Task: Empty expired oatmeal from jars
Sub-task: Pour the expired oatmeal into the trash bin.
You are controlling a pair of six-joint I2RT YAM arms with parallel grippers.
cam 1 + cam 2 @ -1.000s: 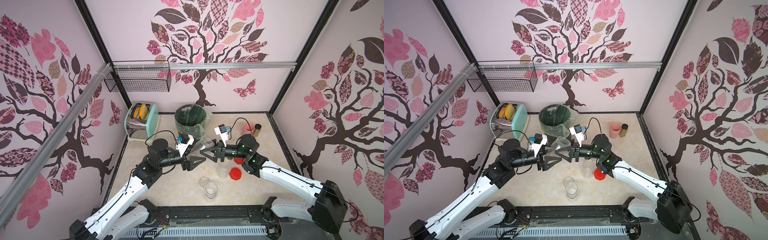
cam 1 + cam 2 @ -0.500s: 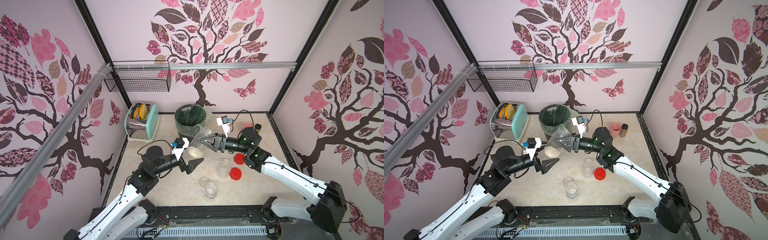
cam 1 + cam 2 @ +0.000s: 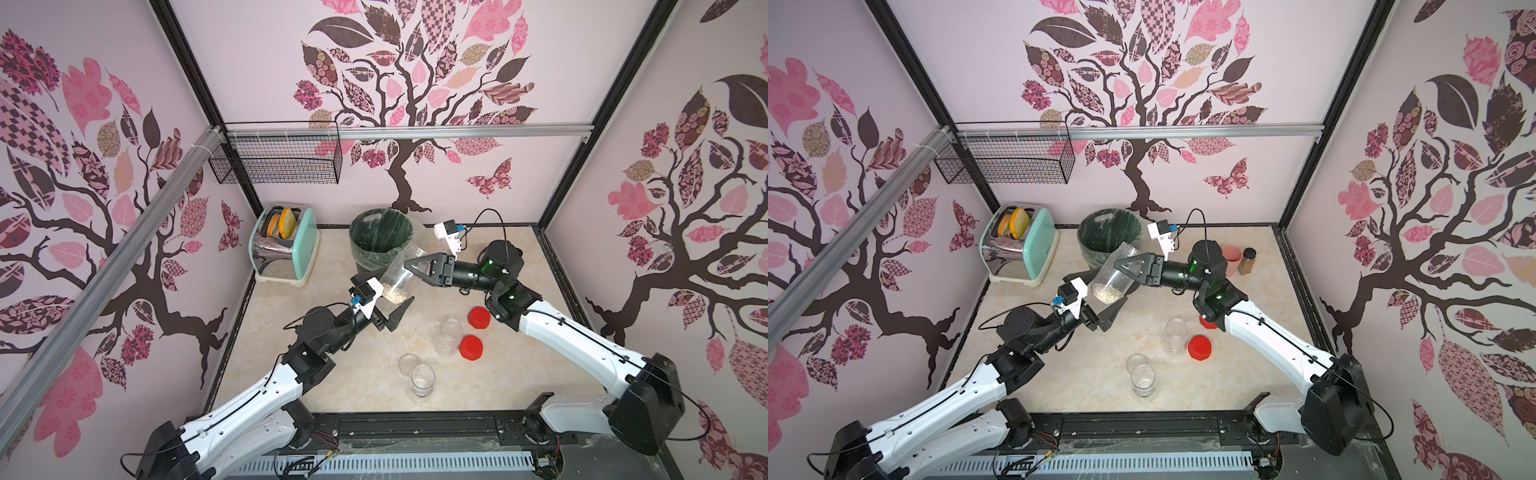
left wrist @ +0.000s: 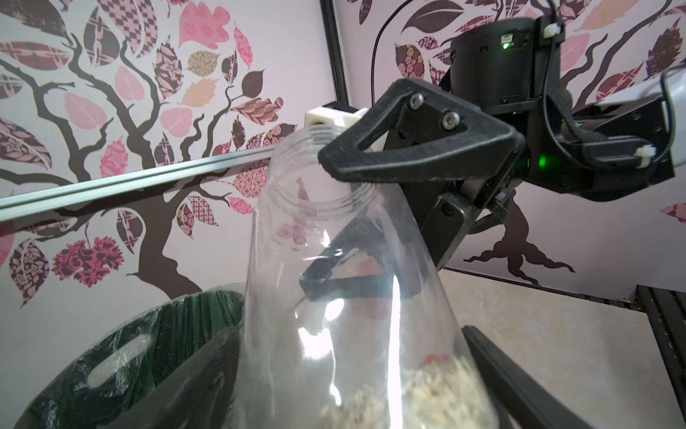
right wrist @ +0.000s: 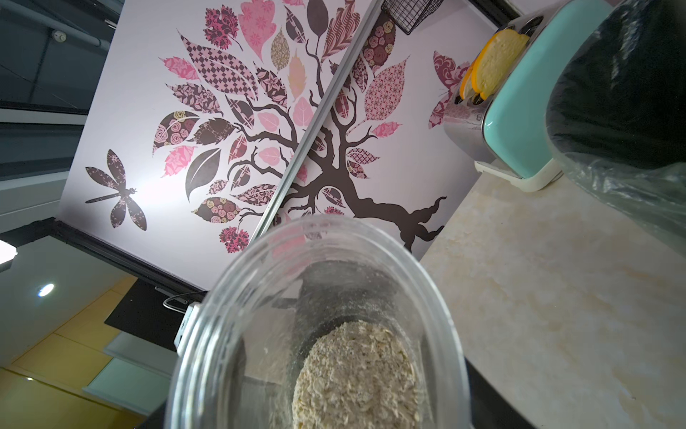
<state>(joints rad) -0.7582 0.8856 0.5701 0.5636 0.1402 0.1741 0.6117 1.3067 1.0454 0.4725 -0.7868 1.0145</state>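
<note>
Holding one jar [image 3: 397,280], two jars [image 3: 449,338] [image 3: 422,384], two red lids [image 3: 478,318] [image 3: 471,347]

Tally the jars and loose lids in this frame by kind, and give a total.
Clear jars: 3
Red lids: 2
Clear lid: 1
Total: 6

Top views from high above the whole table [image 3: 332,374] (near-identical); wrist views close against the jar [image 4: 282,260]

text: none legible | labels: none | numbers: none | signs: none
</note>
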